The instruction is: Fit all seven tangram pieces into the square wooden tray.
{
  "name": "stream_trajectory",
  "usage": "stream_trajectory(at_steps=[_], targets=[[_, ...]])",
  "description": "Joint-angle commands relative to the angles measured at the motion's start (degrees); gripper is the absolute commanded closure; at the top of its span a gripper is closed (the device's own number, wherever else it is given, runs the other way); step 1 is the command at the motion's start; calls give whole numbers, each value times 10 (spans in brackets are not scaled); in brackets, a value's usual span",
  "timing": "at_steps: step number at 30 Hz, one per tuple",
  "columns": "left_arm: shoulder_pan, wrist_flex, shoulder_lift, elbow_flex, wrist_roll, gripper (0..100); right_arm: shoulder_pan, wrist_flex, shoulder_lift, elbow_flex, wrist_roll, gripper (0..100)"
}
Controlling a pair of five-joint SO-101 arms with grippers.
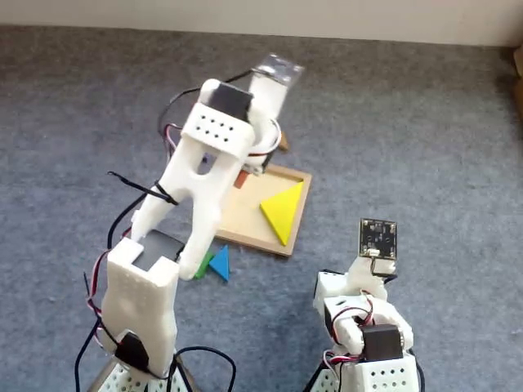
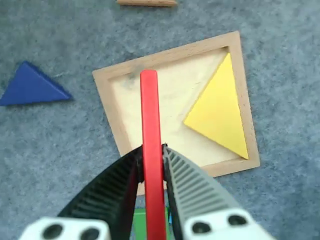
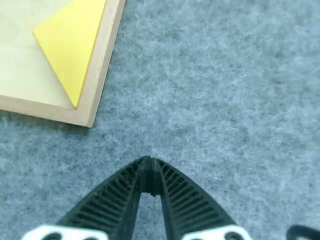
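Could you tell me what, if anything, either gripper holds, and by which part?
The left gripper pinches the red piece across its flat faces, far end protruding. The right gripper holds nothing.

Carpeted room, grey carpet (image 1: 425,122), pale wall (image 1: 343,16)

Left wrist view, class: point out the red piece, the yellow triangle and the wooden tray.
red piece (image 2: 150,120), left wrist view, on its narrow upturned edge.
yellow triangle (image 2: 220,112), left wrist view, middle of its flat face.
wooden tray (image 2: 167,57), left wrist view, on its raised rim.
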Motion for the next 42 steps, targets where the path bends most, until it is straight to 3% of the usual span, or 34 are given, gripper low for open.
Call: stream_trajectory(at_steps=[1, 8, 14, 18, 24, 35, 42], targets=[[14, -9, -3, -4, -85, 995, 9, -13, -9, 68, 4, 994], [15, -10, 98, -11, -198, 995, 9, -13, -9, 68, 4, 994], [15, -6, 172, -89, -216, 992, 9, -13, -9, 68, 4, 994], [13, -5, 211, -132, -259, 904, 9, -13, -9, 68, 4, 994], [-24, -10, 251, -198, -261, 745, 9, -13, -9, 68, 4, 994], [-78, 39, 261, -387, -258, 738, 9, -13, -9, 68, 4, 994], [-116, 49, 259, -440, -215, 737, 9, -13, -9, 68, 4, 994]])
